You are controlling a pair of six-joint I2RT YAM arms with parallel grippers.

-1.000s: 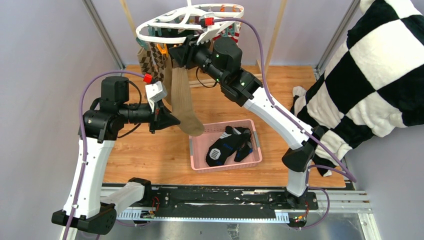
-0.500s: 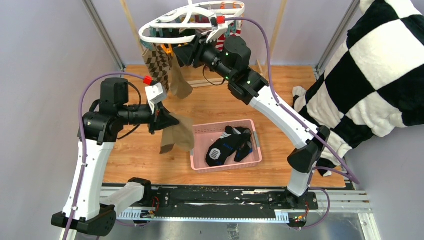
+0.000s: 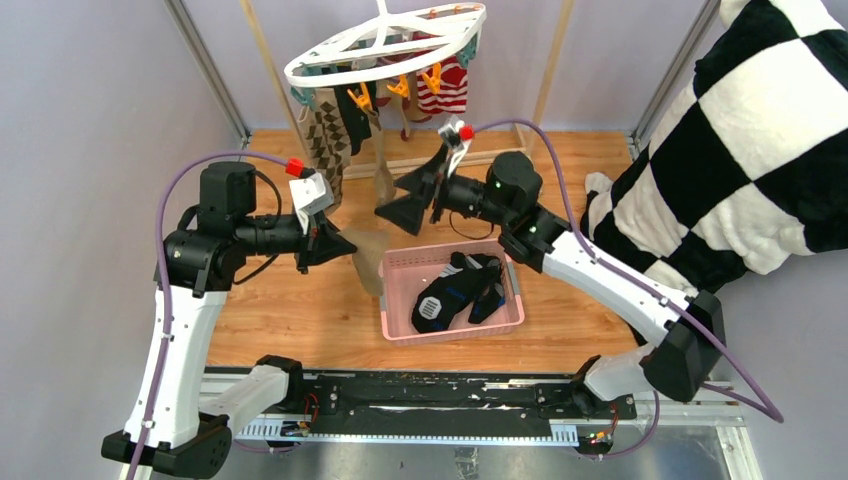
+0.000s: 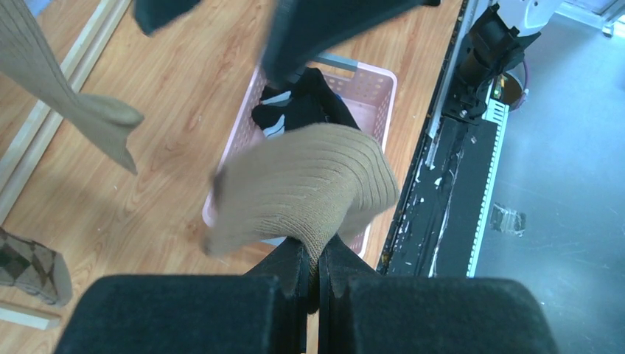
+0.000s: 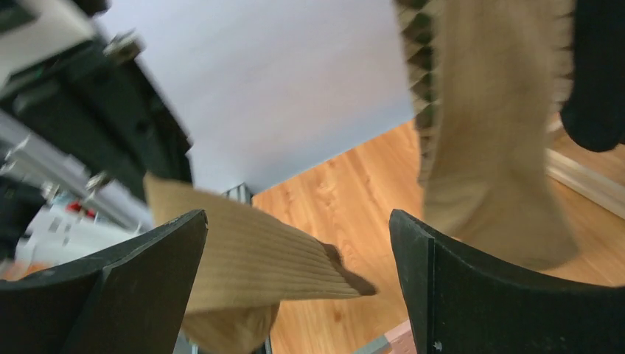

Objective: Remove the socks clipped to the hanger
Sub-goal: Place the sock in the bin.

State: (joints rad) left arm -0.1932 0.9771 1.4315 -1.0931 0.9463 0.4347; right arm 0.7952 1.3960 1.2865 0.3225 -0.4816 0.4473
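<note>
The white oval hanger [image 3: 385,45] hangs at the top with orange clips. An argyle sock [image 3: 325,135], a black one, a tan one [image 3: 383,175] and a red-and-white striped one [image 3: 445,90] are clipped to it. My left gripper [image 3: 345,245] is shut on a loose tan sock [image 4: 309,184], which bunches just left of the pink basket [image 3: 453,334]. My right gripper [image 3: 392,198] is open and holds nothing, below the hanger beside the hanging tan sock [image 5: 486,133]. The loose tan sock [image 5: 250,258] shows beyond its fingers [image 5: 110,287].
Black-and-blue socks [image 3: 455,290] lie in the pink basket [image 4: 372,74]. A big black-and-white checkered cloth [image 3: 760,130] fills the right side. A wooden rack frame [image 3: 260,50] and metal posts stand behind the hanger. The argyle sock [image 4: 33,265] hangs at the left.
My right gripper opened and dropped from the hanger to above the basket. A tan sock came off the hanger and now dangles from my left gripper. The hanger swung back.
</note>
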